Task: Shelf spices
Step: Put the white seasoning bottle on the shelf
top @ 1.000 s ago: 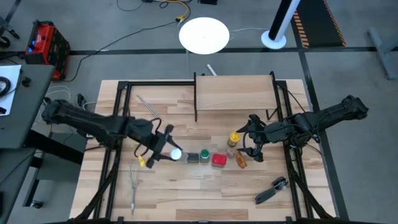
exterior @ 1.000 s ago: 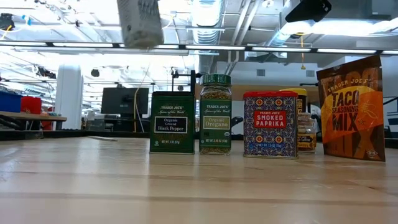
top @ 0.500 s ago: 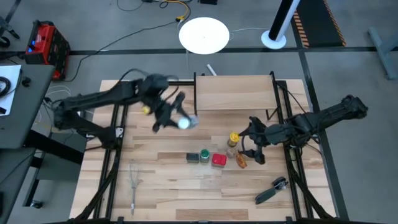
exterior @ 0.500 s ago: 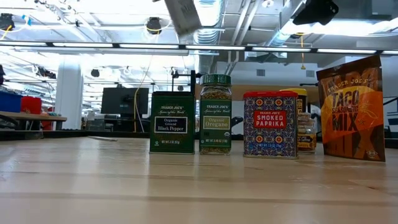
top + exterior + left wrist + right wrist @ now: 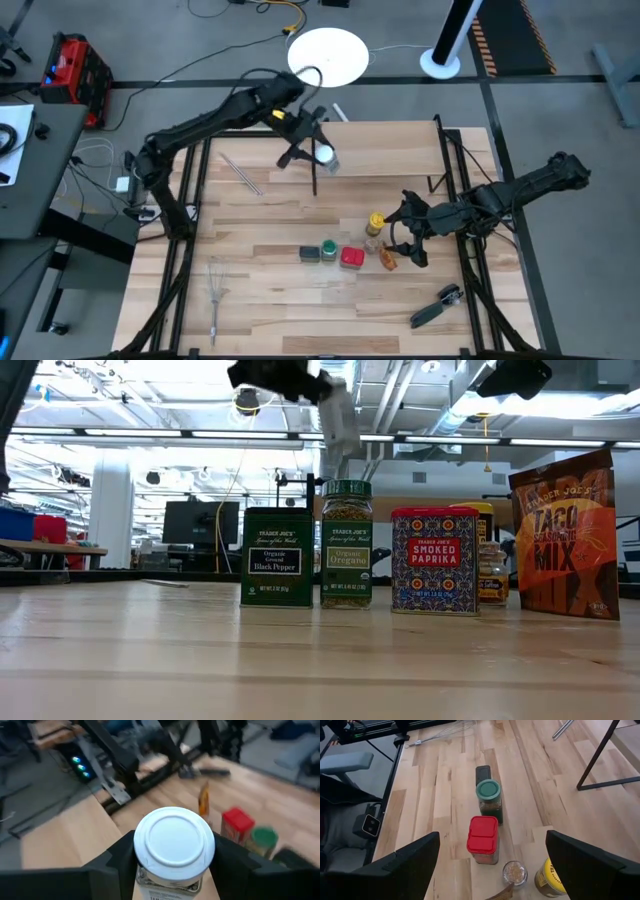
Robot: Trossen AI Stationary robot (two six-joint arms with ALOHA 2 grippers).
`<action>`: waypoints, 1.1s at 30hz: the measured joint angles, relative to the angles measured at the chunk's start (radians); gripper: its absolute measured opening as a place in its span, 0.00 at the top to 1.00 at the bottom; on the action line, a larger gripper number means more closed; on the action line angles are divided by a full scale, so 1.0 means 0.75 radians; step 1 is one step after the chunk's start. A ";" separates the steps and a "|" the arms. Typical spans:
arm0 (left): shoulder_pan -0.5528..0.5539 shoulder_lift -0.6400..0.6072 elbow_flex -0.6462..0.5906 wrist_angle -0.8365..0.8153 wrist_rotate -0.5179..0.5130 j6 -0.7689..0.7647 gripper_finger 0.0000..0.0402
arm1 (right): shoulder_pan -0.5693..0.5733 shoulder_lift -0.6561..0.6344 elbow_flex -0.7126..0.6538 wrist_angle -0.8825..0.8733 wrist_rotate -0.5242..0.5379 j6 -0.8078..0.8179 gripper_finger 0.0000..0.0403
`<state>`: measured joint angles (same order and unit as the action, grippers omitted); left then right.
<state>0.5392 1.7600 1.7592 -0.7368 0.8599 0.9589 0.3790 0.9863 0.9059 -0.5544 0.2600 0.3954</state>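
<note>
Left pincer [image 5: 318, 152] pinched the white-capped spice jar [image 5: 324, 155], carried above the left end of the pale wooden shelf board with black end posts [image 5: 380, 150], which looked bare. Judging by that, none was shelved yet. On the worktop [image 5: 270, 310] stood the dark square tin [image 5: 310, 253], green-capped jar [image 5: 329, 249], red tin [image 5: 351, 258], yellow-capped jar [image 5: 375, 222] and orange packet [image 5: 388, 260]. Right pincer [image 5: 405, 238] waited spread beside them.

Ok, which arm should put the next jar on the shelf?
Left. The left gripper is shut on the white-capped jar at the shelf's left end. The right gripper is open, empty, beside the yellow-capped jar.
</note>
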 joint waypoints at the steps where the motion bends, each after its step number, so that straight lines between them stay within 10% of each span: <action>1: 0.000 0.018 0.000 -0.008 -0.001 0.031 0.55 | 0.000 0.000 0.000 0.001 0.000 0.000 0.09; 33: 0.015 0.100 0.002 0.108 -0.220 -0.223 0.49 | -0.003 0.000 0.000 0.022 0.004 -0.004 0.09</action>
<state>0.5508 1.8349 1.7610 -0.6559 0.6952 0.7914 0.3771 0.9863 0.9058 -0.5377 0.2630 0.3927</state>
